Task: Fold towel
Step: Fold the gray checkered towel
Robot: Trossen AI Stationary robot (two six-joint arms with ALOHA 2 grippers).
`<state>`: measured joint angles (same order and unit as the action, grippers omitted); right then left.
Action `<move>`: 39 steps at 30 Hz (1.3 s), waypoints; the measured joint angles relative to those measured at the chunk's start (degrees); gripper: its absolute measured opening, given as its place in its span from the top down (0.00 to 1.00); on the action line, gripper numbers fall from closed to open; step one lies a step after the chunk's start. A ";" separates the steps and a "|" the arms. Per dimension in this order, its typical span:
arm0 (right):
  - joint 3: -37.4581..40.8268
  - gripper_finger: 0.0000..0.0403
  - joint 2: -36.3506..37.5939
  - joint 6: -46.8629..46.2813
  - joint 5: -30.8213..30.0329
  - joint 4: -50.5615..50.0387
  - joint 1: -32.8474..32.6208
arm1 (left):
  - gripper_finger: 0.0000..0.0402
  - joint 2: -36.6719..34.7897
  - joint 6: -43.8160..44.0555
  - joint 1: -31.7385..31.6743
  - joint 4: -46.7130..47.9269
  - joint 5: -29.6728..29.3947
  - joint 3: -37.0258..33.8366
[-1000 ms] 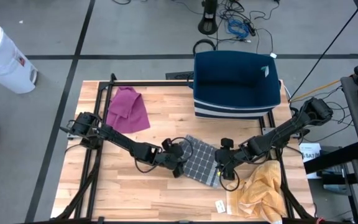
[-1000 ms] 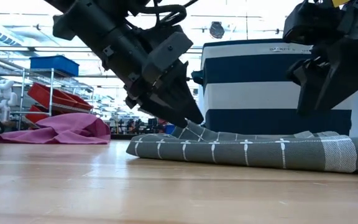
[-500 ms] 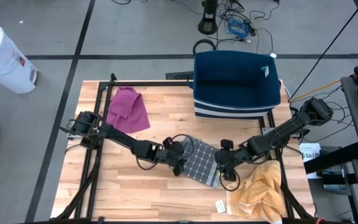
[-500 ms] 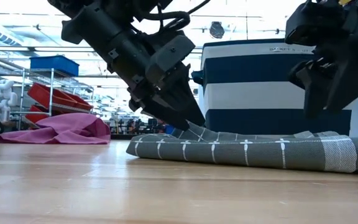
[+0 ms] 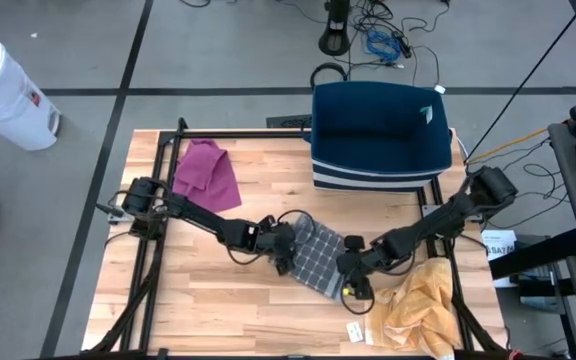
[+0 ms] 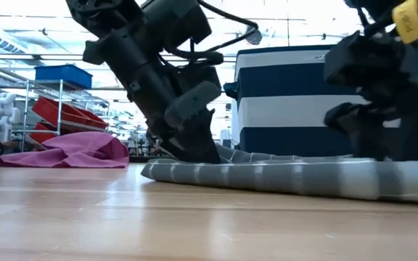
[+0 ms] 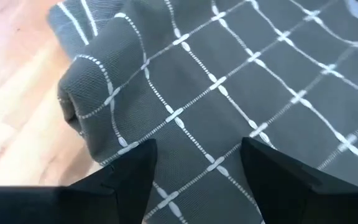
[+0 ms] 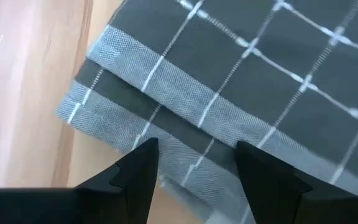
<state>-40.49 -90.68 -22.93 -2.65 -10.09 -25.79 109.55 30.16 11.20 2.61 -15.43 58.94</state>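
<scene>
A grey checked towel (image 5: pixel 318 262) lies folded in several layers on the wooden table (image 5: pixel 218 310), near the middle. My left gripper (image 5: pixel 289 254) is open, low over the towel's left end, with a rounded fold (image 7: pixel 79 106) just beside its fingers. My right gripper (image 5: pixel 350 279) is open at the towel's near right corner, where stacked layer edges (image 8: pixel 135 106) show between its fingers. In the low view my left gripper (image 6: pixel 200 151) reaches down to the towel's top (image 6: pixel 267 174). My right gripper (image 6: pixel 383 145) shows there as a dark blur. My left gripper's open fingertips (image 7: pixel 143 155) come down on the towel's top layer (image 7: pixel 197 124) near its left folded end, slanting down from the table's left; the towel lies flat on the table. My right gripper straddles the towel's corner (image 8: pixel 185 134) from above; whether it touches I cannot tell.
A blue and white basket (image 5: pixel 378 135) stands at the far side. A pink cloth (image 5: pixel 206 175) lies at the far left, and a yellow cloth (image 5: pixel 418 305) at the near right with a white tag (image 5: pixel 354 330) beside it. Black frame rails (image 5: pixel 153 270) run along the table's sides.
My left gripper has gone down, onto the towel's left end. My right gripper has sunk and shifted toward the near edge and a little left, over the towel's corner. Both stay open.
</scene>
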 joint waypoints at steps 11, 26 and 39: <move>-3.52 0.50 -8.57 8.90 -2.71 15.49 6.24 | 0.39 -0.43 -3.69 -6.33 13.15 -18.18 0.15; -11.82 0.50 -10.40 19.27 -9.14 12.12 11.42 | 0.39 -7.84 -3.69 -6.40 18.16 -32.08 -0.11; -11.80 0.50 -11.05 17.02 -20.30 5.53 17.07 | 0.39 -5.68 2.96 0.76 17.15 -16.87 -0.09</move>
<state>-52.29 -101.72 -5.91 -22.95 -4.57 -8.71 103.87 33.11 11.96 19.76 -32.30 58.85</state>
